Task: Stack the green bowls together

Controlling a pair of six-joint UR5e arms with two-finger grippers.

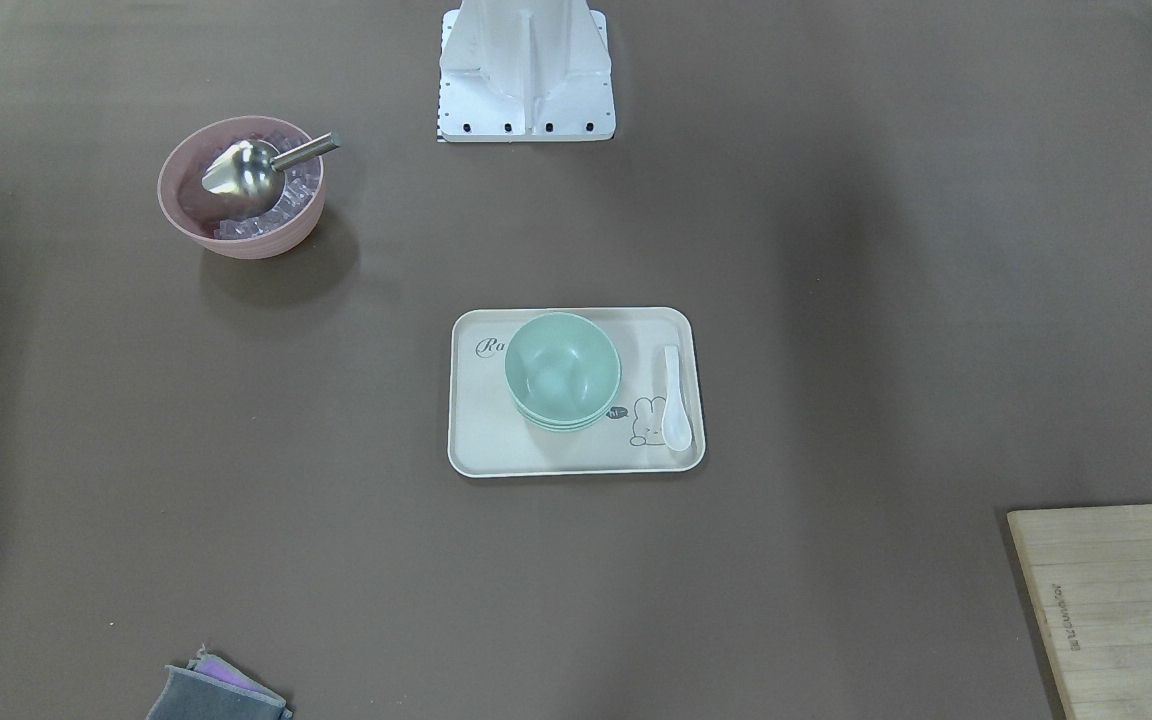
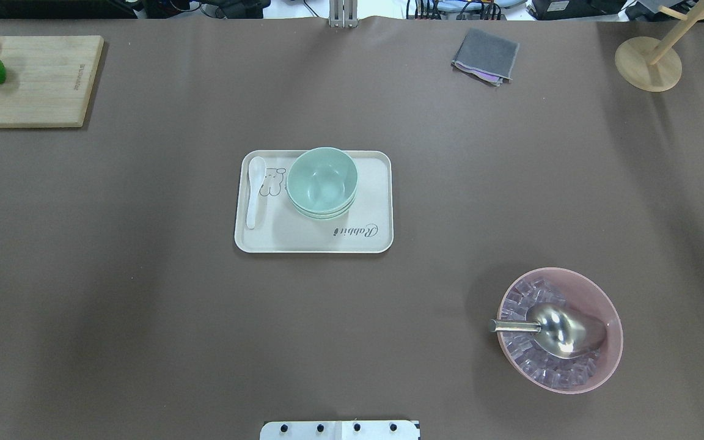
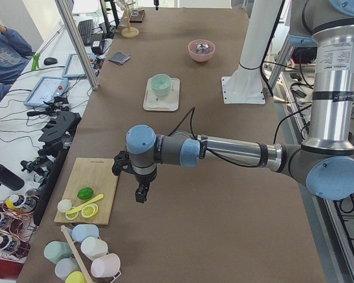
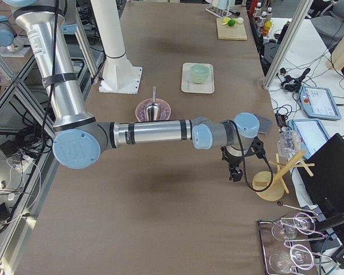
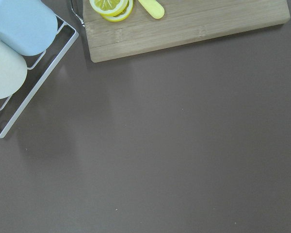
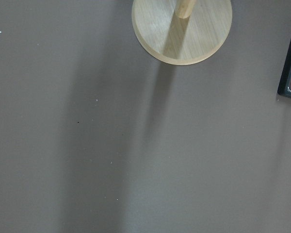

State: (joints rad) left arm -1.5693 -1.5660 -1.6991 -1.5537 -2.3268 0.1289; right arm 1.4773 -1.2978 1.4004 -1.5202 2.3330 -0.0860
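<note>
opposed overhead and front views share the tray [image 1: 496, 440], side views along table [image 3: 224, 206], wrist cameras close, downward

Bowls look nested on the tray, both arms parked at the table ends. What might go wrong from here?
1. The left gripper hangs near the cutting board and the rack of cups; a careless swing back might clip them.
2. The right gripper hangs close to the wooden stand, which looks easy to tip.
3. The green bowls sit near the spoon on the tray, so regrasping the stack might knock it.
</note>
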